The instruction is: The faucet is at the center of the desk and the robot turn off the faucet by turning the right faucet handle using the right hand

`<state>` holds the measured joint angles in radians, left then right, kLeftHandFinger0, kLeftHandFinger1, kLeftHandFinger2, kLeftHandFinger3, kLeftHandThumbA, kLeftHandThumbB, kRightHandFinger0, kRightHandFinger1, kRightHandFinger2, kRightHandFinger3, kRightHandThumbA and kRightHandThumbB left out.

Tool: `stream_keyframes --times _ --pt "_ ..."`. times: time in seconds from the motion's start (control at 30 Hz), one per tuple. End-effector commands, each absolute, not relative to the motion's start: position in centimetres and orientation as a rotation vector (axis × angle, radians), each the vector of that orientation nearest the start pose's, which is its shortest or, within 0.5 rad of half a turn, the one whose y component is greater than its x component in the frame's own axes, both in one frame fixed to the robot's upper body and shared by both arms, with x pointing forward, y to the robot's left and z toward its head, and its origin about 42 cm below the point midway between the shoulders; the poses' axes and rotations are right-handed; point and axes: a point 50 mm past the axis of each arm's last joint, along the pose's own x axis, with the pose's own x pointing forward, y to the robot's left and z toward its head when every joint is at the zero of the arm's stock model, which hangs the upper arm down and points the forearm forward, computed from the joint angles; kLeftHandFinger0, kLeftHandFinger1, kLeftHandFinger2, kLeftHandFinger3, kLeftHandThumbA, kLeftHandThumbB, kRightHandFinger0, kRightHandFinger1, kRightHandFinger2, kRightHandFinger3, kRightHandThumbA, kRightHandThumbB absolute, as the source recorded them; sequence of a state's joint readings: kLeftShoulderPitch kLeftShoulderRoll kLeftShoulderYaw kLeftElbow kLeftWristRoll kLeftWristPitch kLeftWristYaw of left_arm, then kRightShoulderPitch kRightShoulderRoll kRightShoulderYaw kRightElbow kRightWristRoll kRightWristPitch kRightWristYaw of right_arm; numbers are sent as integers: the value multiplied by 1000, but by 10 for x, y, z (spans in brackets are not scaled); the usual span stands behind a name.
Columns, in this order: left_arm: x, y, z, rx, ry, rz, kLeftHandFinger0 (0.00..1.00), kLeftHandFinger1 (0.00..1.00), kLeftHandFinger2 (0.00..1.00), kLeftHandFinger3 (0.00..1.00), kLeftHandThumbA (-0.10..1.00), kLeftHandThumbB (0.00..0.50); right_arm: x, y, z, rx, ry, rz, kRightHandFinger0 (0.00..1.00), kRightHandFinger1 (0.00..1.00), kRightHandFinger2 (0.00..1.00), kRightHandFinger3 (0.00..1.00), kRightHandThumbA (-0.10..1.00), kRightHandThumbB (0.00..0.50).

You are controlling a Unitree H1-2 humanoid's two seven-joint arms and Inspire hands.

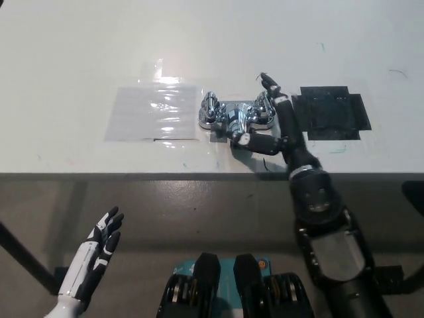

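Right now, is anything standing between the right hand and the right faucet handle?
Nothing visible does. The right hand is already at the right faucet handle, fingers straight along its right side on the white desk. The left hand rests open below the desk edge.
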<state>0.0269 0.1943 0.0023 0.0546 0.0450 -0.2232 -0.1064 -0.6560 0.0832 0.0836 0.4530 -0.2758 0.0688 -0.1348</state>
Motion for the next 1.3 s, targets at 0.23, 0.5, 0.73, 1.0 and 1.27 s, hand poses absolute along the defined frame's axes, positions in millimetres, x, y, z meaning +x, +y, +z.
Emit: stream_keyframes --times 0.23,0.5,0.73,1.0,1.27 --pt "278 275 109 266 -194 -139 1000 1000 1000 1000 929 319 462 -41 264 -416 -506 -106 1000 1000 1000 1000 1000 229" --pt "280 279 109 277 -193 -131 1000 1000 1000 1000 943 317 466 -89 291 -359 -610 -214 1000 1000 1000 1000 1000 277" --pt "273 280 103 272 -184 -127 1000 1000 1000 1000 943 307 451 -109 307 -264 -676 -241 1000 1000 1000 1000 1000 245" --pt "274 279 104 277 -180 -130 1000 1000 1000 1000 964 331 416 -159 368 -215 -849 -282 1000 1000 1000 1000 1000 358" --pt "276 280 107 250 -183 -125 1000 1000 1000 1000 935 342 305 -199 365 -255 -1104 -136 1000 1000 1000 1000 1000 315"
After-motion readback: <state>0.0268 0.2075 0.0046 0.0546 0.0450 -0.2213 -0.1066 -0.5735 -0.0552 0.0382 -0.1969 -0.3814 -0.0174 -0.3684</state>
